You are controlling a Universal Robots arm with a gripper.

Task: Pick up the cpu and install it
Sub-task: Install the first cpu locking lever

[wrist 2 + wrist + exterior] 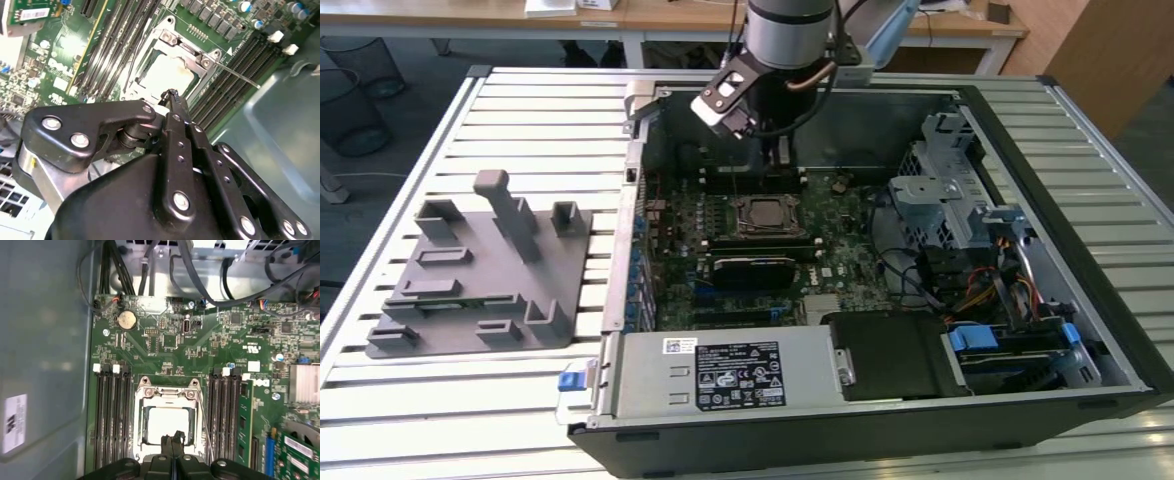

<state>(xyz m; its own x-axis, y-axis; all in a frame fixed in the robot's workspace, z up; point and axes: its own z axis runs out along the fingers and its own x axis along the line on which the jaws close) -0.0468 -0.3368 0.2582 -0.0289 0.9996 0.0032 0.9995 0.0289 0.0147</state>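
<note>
Gripper [173,439]: dark two-finger unit, fingers [176,107] drawn together tip to tip, nothing seen between them. It is poised over the edge of the processor socket in both wrist views; contact with the parts below cannot be judged. In the exterior view it [781,150] is seen hanging inside the open case, just beyond the socket.

Cpu [167,423]: pale silvery square, lying flat within the socket frame [141,412], apart from the fingertips. It is also noted in the second wrist view [165,75] and the exterior view [761,215].

Lever [240,77]: thin metal rod, running along one side of the frame.

Memory slots [110,415]: long dark rows, ranged on both sides of the socket.

Motherboard [210,345]: green, carrying a coin cell [126,318].

Computer case [1067,250]: black tower, laid on its side, panel removed.

Holder tray [480,275]: grey plastic, set on the slatted table [520,100] at the exterior view's left, well apart from the case.
</note>
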